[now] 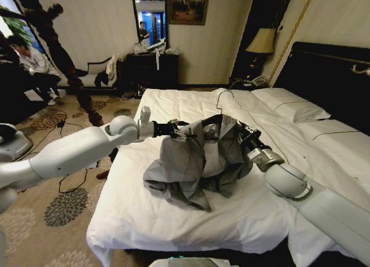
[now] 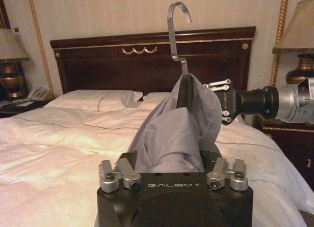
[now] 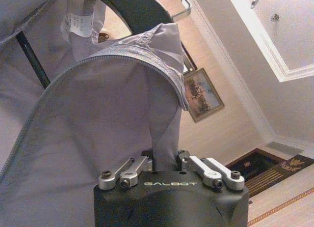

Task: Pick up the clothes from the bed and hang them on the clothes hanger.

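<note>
Above the middle of the large white-duveted double bed [image 1: 173,215] with its black headboard, the light grey, thin, long-sleeved shirt [image 1: 196,163] hung draped over the thin black shoulder-shaped hanger [image 2: 182,92] with the curved silver hook, its lower folds slumped on the duvet. The left gripper [image 1: 184,132] reached in from the robot's left with its jaws still wide open, closing on a fold of the fabric; the right gripper [image 1: 241,134] came in from the opposite side, clamped on the shirt's hemmed edge near the collar, close beside the hanger's arm. By the look of it the shirt sat only partly over the hanger. To finish the step well, the right side would need drawing fully over the hanger's shoulder while the left held steady, keeping the hook upright so the thin cloth did not slide off
</note>
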Robot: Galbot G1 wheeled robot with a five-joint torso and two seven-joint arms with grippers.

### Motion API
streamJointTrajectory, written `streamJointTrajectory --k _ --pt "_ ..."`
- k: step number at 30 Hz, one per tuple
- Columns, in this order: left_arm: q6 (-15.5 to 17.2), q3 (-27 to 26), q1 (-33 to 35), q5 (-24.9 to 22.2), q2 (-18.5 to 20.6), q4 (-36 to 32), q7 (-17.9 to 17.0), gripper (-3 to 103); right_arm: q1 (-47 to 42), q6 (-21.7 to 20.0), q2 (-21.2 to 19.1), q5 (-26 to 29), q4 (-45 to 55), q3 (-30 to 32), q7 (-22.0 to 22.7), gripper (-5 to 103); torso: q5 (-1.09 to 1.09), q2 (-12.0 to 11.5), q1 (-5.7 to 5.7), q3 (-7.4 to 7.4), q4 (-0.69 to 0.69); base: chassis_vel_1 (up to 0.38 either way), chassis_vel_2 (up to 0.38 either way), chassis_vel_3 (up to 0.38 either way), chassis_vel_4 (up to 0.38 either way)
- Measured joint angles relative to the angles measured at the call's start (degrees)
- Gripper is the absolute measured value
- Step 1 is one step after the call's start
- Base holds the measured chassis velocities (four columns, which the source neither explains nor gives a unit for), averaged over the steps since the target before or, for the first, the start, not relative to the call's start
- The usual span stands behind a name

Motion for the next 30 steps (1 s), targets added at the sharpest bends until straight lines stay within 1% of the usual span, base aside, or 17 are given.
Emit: streamJointTrajectory --k 1,2,3,5,6,7,9,10,11,12,14,15,20,26,28,30 --pt "0.04 0.52 -0.39 -0.20 -0.22 0.16 0.00 68 0.00 0.00 -0.11 0.05 0.22 0.03 -0.02 19 0.00 0.00 0.00 0.00 0.00 0.000 0.000 0.000 0.000" --pt "0.16 1.12 -0.77 -0.46 -0.40 0.18 0.00 64 0.00 0.00 -0.23 0.12 0.39 0.09 -0.05 19 0.00 0.00 0.00 0.00 0.00 0.000 0.000 0.000 0.000" --pt "0.16 1.12 -0.77 -0.46 -0.40 0.18 0.00 64 0.00 0.00 -0.23 0.12 0.39 0.09 -0.05 19 0.00 0.00 0.00 0.00 0.00 0.000 0.000 0.000 0.000" --pt "0.46 2.40 -1.67 -1.16 -0.67 0.11 -0.01 53 -0.01 0.00 -0.71 0.21 0.71 0.32 -0.27 19 -0.01 0.00 0.00 0.00 0.01 0.000 0.000 0.000 0.000" --pt "0.46 2.40 -1.67 -1.16 -0.67 0.11 -0.01 53 -0.01 0.00 -0.71 0.21 0.71 0.32 -0.27 19 -0.01 0.00 0.00 0.00 0.01 0.000 0.000 0.000 0.000" --pt "0.52 2.87 -2.04 -1.38 -0.81 0.06 -0.02 48 -0.03 0.02 -0.84 0.20 0.80 0.38 -0.35 19 -0.01 0.00 0.00 0.00 0.01 0.000 0.000 0.000 0.000" --pt "0.63 4.27 -3.30 -2.14 -1.50 0.17 -0.07 42 -0.37 0.28 -1.17 -0.03 1.19 0.51 -0.68 19 -0.01 0.00 0.00 0.00 0.01 0.000 0.000 0.000 0.000" --pt "0.69 4.60 -3.72 -2.46 -1.79 0.24 -0.13 42 -0.53 0.38 -1.22 -0.15 1.31 0.58 -0.77 19 -0.01 0.00 0.00 0.00 0.01 0.000 0.000 0.000 0.000" --pt "0.72 4.93 -4.17 -2.77 -2.11 0.35 -0.20 36 -0.66 0.49 -1.25 -0.28 1.40 0.64 -0.86 19 0.00 0.00 0.00 0.00 0.01 0.000 0.000 0.000 0.000" --pt "0.72 4.93 -4.17 -2.77 -2.11 0.35 -0.20 36 -0.66 0.49 -1.25 -0.28 1.40 0.64 -0.86 19 0.00 0.00 0.00 0.00 0.01 0.000 0.000 0.000 0.000" --pt "0.75 6.00 -5.58 -3.48 -3.38 0.82 -0.46 26 -0.91 0.74 -1.27 -0.60 1.67 0.73 -1.10 19 0.00 0.00 0.00 0.00 0.00 0.000 0.000 0.000 0.000" --pt "0.75 6.36 -6.11 -3.77 -3.88 0.99 -0.58 23 -0.93 0.80 -1.27 -0.69 1.75 0.73 -1.17 19 0.00 0.00 0.00 0.00 0.00 0.000 0.000 0.000 0.000" --pt "0.75 7.81 -7.68 -4.50 -5.17 1.25 -0.96 22 -1.03 0.87 -1.26 -0.95 2.21 0.76 -1.33 19 0.00 0.00 0.00 0.00 0.00 0.000 0.000 0.000 0.000" --pt "0.71 8.47 -7.90 -4.85 -5.23 0.84 -1.06 22 -1.19 0.92 -1.48 -1.12 2.62 0.89 -1.49 19 -0.01 0.00 0.00 0.00 0.01 0.000 0.000 0.000 0.000" --pt "0.70 8.53 -7.68 -4.92 -5.07 0.24 -0.93 17 -1.21 0.99 -1.55 -1.17 2.69 0.91 -1.61 19 -0.01 0.00 0.00 0.00 0.00 0.000 0.000 0.000 0.000" --pt "0.62 8.52 -7.58 -5.07 -4.95 0.05 -0.91 16 -1.21 1.05 -1.55 -1.21 2.75 0.90 -1.64 20 0.00 0.00 0.00 0.00 0.00 0.000 0.000 0.000 0.000"
